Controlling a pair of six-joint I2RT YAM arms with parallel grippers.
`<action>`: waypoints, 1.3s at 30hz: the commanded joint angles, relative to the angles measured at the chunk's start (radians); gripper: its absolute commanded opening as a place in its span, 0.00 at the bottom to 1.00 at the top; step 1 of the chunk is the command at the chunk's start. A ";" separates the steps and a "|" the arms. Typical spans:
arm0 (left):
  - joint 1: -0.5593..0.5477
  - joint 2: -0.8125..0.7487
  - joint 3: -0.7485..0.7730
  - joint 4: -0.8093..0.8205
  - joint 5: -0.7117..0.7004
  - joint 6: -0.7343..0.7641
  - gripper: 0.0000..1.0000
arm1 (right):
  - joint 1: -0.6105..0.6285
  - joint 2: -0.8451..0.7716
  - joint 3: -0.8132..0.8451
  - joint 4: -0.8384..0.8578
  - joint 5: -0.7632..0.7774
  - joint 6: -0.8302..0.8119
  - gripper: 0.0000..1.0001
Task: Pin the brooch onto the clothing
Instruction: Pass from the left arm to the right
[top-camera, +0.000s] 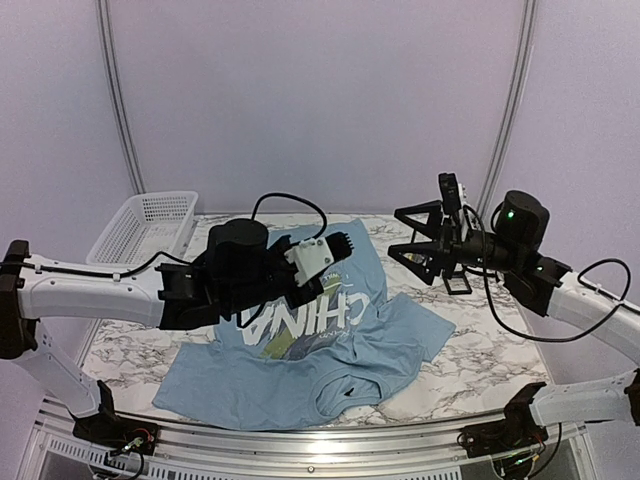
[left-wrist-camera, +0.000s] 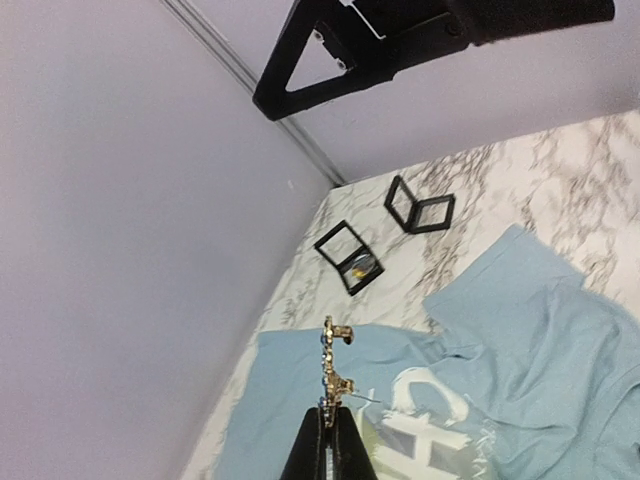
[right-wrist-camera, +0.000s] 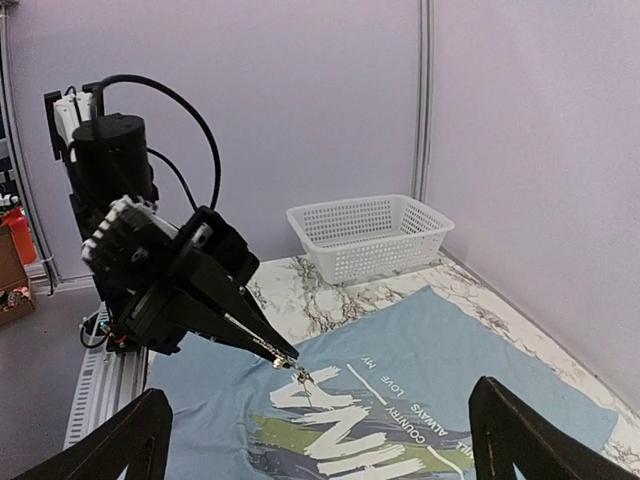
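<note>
Left jaws shut tight, fingertips (left-wrist-camera: 320, 452) pinching the brooch (left-wrist-camera: 335, 365), a small gold piece sticking out past the tips. Brooch hangs over the T-shirt (top-camera: 300, 375), just by the big white lettering (right-wrist-camera: 335, 425), approx mid-shirt. Not touching the fabric. Right jaws spread wide, fingers (right-wrist-camera: 125, 440) well apart w/ nothing between them. That arm is up off the worktop (top-camera: 480, 360) at far right, apart from the shirt.

T-shirt is light blue and lies spread over the middle of the marble worktop. It is rumpled along the near collar end and at the right sleeve. Left arm reaches across it from the left.

Containers:
- White mesh basket (top-camera: 150, 215) sits upright at the far left corner, just beyond the shirt's far left edge. Inside, only its own mesh walls and floor show.
- Two small black square cases sit on bare marble at far right, just off the shirt's edge. They are near each other but not touching.
- One case (left-wrist-camera: 345, 255) lies open w/ a small round dull-gold item (left-wrist-camera: 362, 265) sitting in it.
- Other case (left-wrist-camera: 420, 208) stands on edge, opened in a V like a book. Its contents: none.
</note>
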 joint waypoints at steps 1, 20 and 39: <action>-0.073 0.018 0.051 -0.085 -0.312 0.300 0.00 | -0.008 -0.003 0.032 -0.082 0.026 -0.057 0.98; 0.111 -0.021 0.129 -0.179 0.523 -0.362 0.00 | 0.043 0.171 0.179 -0.231 -0.259 -0.123 0.71; 0.119 0.004 0.149 -0.173 0.572 -0.390 0.00 | 0.126 0.268 0.196 -0.052 -0.292 -0.023 0.32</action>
